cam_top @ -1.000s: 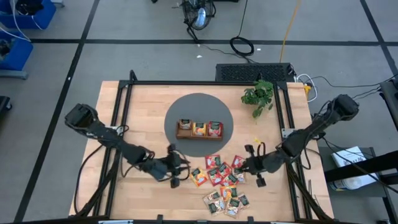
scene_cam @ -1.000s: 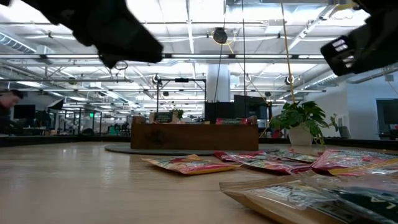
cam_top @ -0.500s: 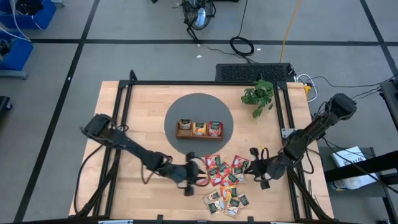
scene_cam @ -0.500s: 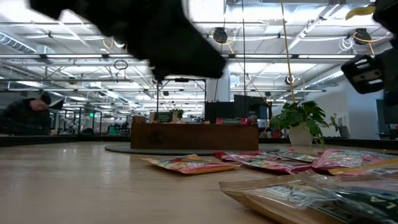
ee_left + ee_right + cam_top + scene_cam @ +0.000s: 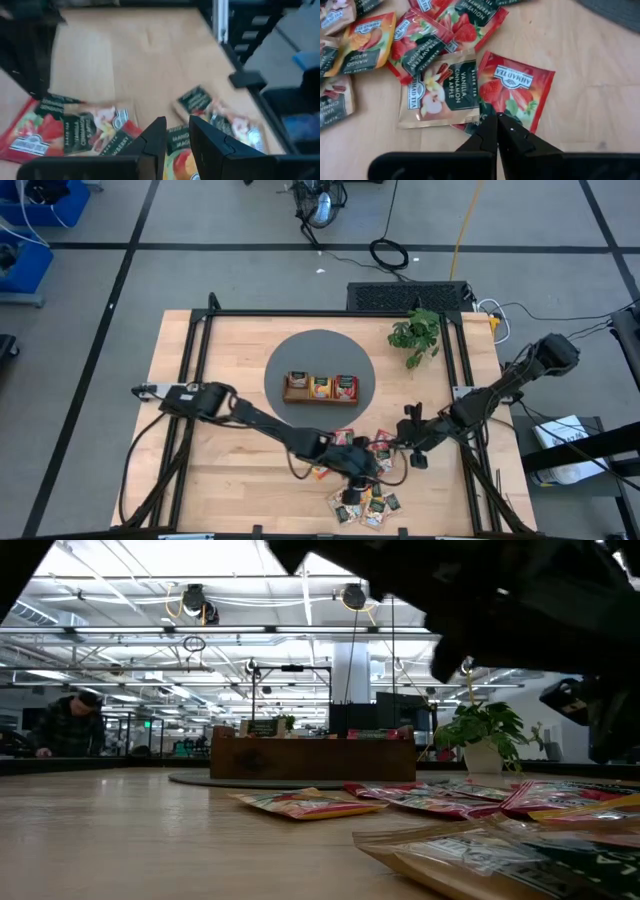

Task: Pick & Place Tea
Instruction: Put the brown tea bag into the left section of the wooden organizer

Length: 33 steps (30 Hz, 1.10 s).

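Table [image 5: 200,350]: one, pale wood, black frame. On it one round grey mat [image 5: 285,355], one potted plant [image 5: 415,332] at the far right corner, one wooden tray [image 5: 320,388] on the mat with three compartments, each showing a sachet. Two dark arms. Left arm stretches from the table's left side across the near half; left gripper [image 5: 362,470] is over the loose tea. Right gripper [image 5: 395,446] sits at the right edge of the same pile. Tea [image 5: 362,502]: loose sachets in a cluster near the front edge, right of centre, overlapping; roughly a dozen, exact count not readable from above. Right wrist view gives what the high view cannot: labels, about ten sachets in frame, and the right fingers pressed together, tips over one red strawberry sachet [image 5: 520,95] beside a vanilla-cinnamon-apple one [image 5: 445,92]. Left wrist view: left fingers [image 5: 152,142] stand slightly apart with nothing between them, above a mango sachet [image 5: 175,152]. Low view alone shows the room behind, one seated person [image 5: 65,725] at far left, and the tray's side wall.
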### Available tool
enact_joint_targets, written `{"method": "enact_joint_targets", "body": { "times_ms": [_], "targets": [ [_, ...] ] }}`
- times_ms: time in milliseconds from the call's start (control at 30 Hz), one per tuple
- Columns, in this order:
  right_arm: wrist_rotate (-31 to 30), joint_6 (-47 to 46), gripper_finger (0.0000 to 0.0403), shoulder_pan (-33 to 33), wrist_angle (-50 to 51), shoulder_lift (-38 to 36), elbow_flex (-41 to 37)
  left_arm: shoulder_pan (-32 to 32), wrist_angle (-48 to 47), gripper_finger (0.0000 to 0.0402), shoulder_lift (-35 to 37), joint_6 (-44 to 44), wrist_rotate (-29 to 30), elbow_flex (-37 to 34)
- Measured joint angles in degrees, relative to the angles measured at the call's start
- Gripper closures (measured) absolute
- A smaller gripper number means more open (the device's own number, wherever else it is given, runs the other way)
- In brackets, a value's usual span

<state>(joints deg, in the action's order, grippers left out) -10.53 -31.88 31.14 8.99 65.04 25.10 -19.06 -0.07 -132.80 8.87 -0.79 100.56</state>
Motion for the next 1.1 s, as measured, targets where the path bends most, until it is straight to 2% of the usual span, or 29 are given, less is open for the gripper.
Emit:
{"method": "enact_joint_targets", "body": {
  "times_ms": [167, 367, 567, 767, 867, 1100],
  "targets": [
    [2.5, -0.1, 0.0402, -1.6, 0.2, 0.0, 0.0, 1.2, -4.7, 0.0314, -4.7, 0.4, -0.7, 9.0],
    [5.9, 0.0, 0.0397, -2.3, -0.1, 0.0, 0.0, 1.9, -7.9, 0.0314, -8.4, 3.0, -3.8, 14.1],
    [6.0, -0.4, 0.0375, -2.4, -1.0, 0.0, 0.0, 2.2, -9.1, 0.0314, -9.8, 4.3, -4.2, 15.1],
    [6.6, -2.0, 0.0333, -3.7, -1.9, 0.3, 0.0, 2.4, -9.2, 0.0314, -10.5, 4.4, -3.9, 15.1],
    [9.3, -3.1, 0.0312, -3.9, -2.4, 1.4, 0.0, 2.6, -9.2, 0.0314, -11.3, 4.4, -3.9, 15.1],
    [10.6, -3.5, 0.0279, -5.5, -4.0, 5.1, 0.0, 3.2, -8.8, 0.0314, -11.3, 4.8, -3.8, 15.0]
  ]
}}
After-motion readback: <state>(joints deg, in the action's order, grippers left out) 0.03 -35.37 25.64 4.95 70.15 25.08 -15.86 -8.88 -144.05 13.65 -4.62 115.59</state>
